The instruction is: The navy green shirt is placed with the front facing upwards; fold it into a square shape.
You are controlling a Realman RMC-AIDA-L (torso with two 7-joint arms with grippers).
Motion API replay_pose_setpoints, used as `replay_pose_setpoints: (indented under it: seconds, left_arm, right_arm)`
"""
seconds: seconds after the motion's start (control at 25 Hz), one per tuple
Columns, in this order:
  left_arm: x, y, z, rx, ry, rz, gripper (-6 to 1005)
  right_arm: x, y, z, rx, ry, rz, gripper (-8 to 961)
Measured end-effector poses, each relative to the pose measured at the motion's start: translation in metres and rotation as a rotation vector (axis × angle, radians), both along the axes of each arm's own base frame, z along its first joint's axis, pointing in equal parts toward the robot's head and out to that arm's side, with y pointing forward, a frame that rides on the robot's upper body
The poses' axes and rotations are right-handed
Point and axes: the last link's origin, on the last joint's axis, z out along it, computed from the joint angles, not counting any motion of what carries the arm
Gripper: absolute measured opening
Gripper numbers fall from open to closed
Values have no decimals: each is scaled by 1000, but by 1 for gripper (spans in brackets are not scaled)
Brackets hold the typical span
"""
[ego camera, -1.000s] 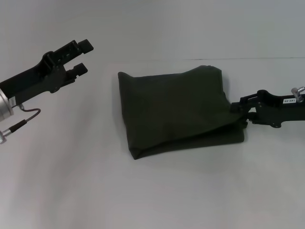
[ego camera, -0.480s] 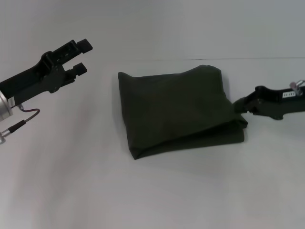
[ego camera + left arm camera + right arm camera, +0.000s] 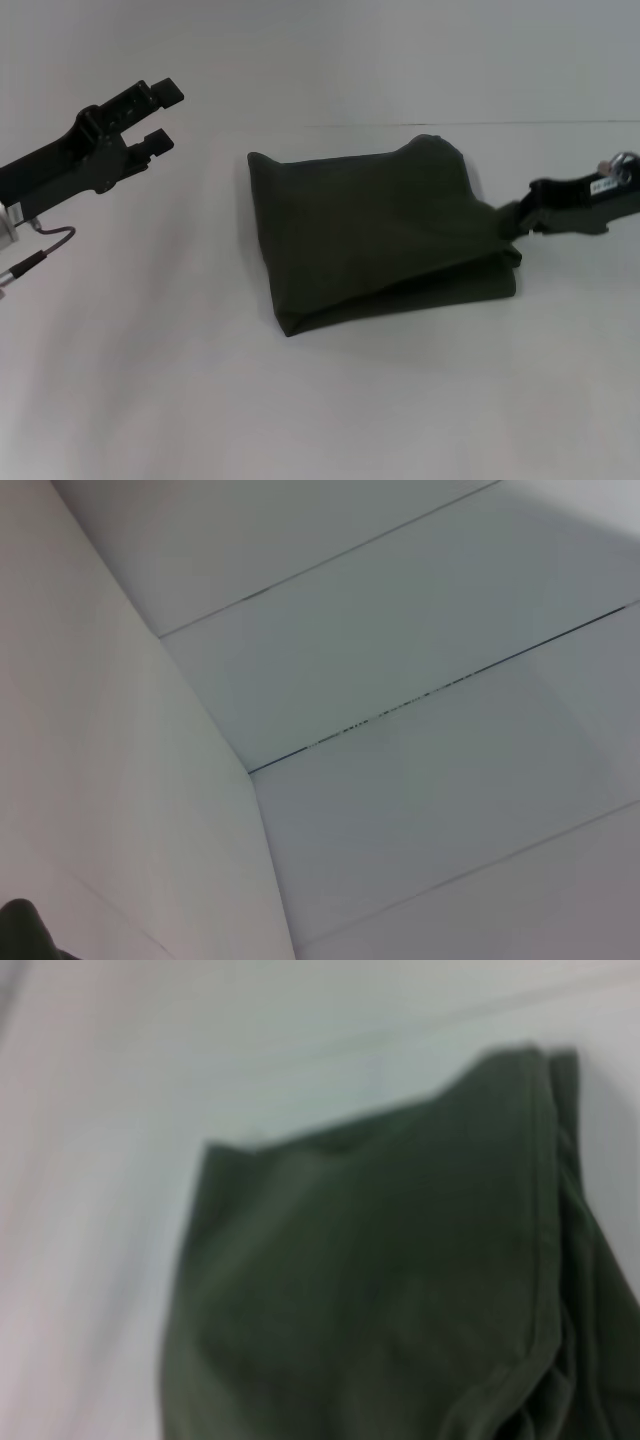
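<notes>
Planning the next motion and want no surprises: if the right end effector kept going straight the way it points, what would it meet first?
Probably the shirt: the right end effector points at its right edge and looks to be already against it.

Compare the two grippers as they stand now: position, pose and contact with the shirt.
The left gripper is raised off to the robot's left, well apart from the navy green shirt; the right gripper sits at the shirt's right edge, against the cloth. The left gripper's fingers are spread open with nothing between them; the right gripper's fingers cannot be made out. Both are black.
</notes>
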Motion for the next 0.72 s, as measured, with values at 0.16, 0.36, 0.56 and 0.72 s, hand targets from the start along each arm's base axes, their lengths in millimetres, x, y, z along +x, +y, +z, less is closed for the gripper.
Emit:
replay_pose_setpoints:
  seconds: [0.16,0.36,0.56,0.72]
  left_arm:
    - [-1,1,1,6,1,8,901]
    - [-2,1,1,8,3,9,901]
    - [-2,1,1,9,4,9,900]
    - [-2,1,2,14,1,13,900]
  right_arm:
    - [10,-1,-11,-26,-50,-26,34]
    - [20,-1,-22,-27,-74,-51,57]
    - [26,3,-32,-10,-94,-64,80]
    - [27,5,-41,-15,-113,-57,98]
